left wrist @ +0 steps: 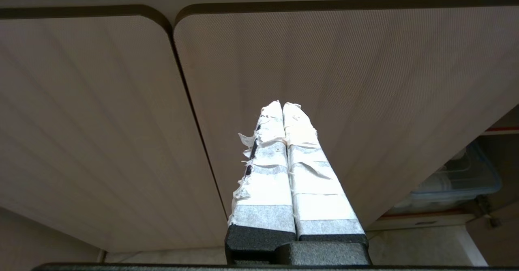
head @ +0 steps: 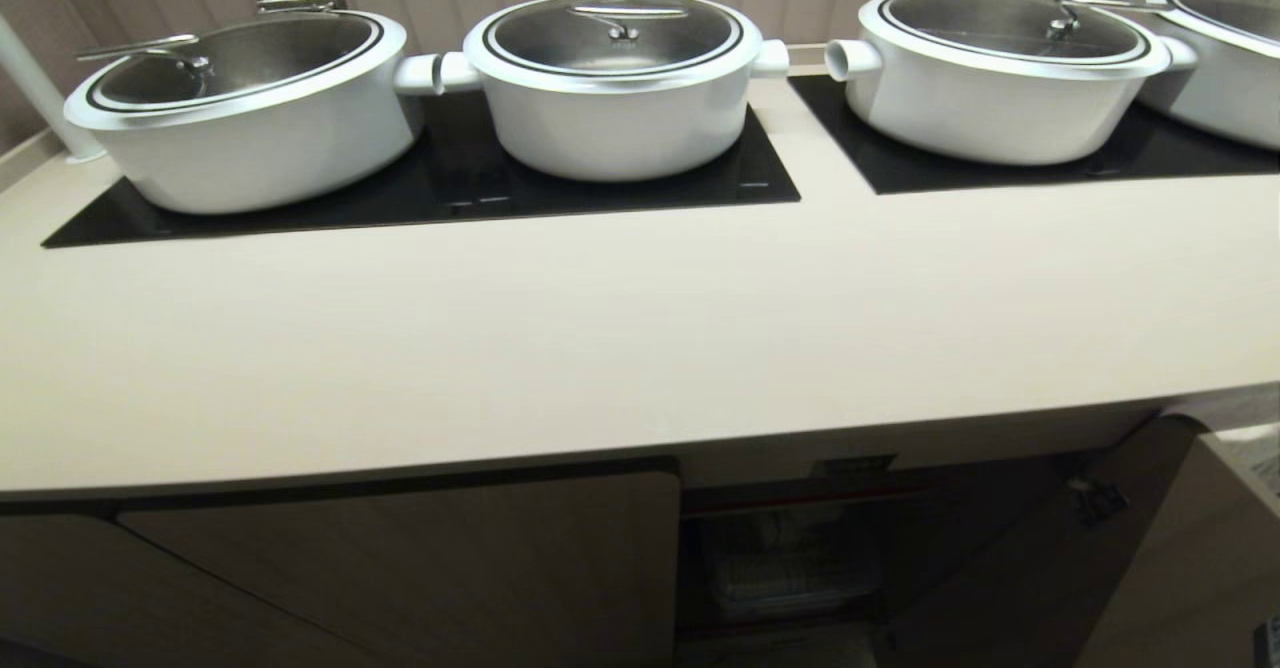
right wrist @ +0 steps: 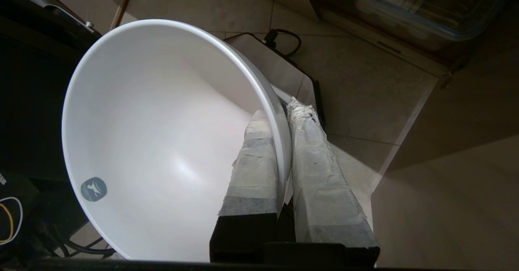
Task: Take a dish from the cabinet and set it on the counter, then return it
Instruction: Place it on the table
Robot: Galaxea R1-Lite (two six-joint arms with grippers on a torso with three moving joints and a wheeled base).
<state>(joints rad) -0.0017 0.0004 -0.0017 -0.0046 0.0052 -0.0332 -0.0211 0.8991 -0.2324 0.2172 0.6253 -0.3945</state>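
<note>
In the right wrist view the dish (right wrist: 154,133), a plain white round bowl, hangs tilted over the tiled floor. My right gripper (right wrist: 284,110) is shut on its rim, one finger inside the bowl and one outside. The cabinet (head: 790,548) under the counter (head: 640,348) stands open, its inside dark below a red shelf edge. My left gripper (left wrist: 282,104) is shut on nothing and faces the cabinet's closed ribbed doors (left wrist: 324,80). Neither gripper shows in the head view.
Several white lidded pots (head: 620,88) stand on black glass panels (head: 420,188) at the back of the counter. A clear box with a blue rim (right wrist: 425,11) sits inside the cabinet. The open cabinet door (head: 1060,558) swings out at the right. A black cable (right wrist: 284,35) lies on the floor.
</note>
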